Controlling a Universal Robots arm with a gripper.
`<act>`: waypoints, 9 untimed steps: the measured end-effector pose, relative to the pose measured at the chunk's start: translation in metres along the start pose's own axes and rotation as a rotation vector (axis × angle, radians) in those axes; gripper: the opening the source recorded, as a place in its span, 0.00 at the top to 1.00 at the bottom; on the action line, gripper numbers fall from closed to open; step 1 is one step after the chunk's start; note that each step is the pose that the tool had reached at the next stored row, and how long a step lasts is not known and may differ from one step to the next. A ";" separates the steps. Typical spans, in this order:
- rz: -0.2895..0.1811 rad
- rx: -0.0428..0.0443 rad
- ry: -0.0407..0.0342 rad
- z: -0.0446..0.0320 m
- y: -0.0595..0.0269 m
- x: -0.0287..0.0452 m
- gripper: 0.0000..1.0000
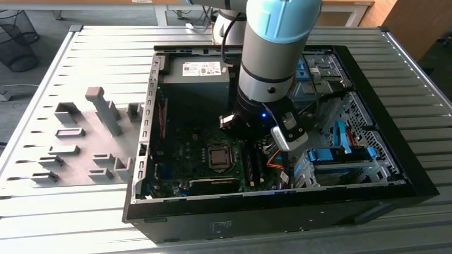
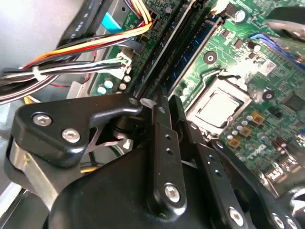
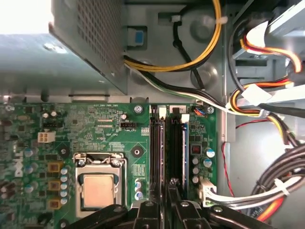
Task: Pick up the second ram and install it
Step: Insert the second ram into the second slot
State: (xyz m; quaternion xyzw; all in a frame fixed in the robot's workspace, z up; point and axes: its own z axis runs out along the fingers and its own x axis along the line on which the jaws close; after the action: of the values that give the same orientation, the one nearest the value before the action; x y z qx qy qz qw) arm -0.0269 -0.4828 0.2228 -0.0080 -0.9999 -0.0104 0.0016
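Second ram (image 3: 172,157), a dark stick seen edge-on, stands in the memory slots beside the CPU socket (image 3: 97,183) on the motherboard (image 3: 71,138), with the gripper (image 3: 164,202) directly over its far end as seen in the exterior view. Judged from both wrist views, the pick-up is done and the stick has been carried from the grey fixture plate (image 1: 84,143) into the computer case (image 1: 395,174); whether it is fully seated and its latches closed cannot be told. Gripper fingers (image 2: 164,138) stand narrow, close together on the stick's upper edge, apparently gripping or pressing it. In the exterior view the arm (image 1: 272,58) reaches steeply down into the case, its wrist just beside the power supply (image 1: 194,71) and above the board.
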 end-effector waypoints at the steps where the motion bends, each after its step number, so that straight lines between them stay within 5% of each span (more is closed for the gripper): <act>1: 0.000 0.0002 0.0000 -0.0025 0.0001 0.0000 0.79; 5: 0.000 -0.0001 0.0000 -0.0072 0.0002 0.0000 0.79; 9: 0.000 0.0001 0.0000 -0.0074 0.0002 0.0000 0.90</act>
State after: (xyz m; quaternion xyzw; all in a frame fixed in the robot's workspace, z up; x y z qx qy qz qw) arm -0.0269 -0.4828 0.2302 -0.0080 -0.9999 -0.0104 0.0016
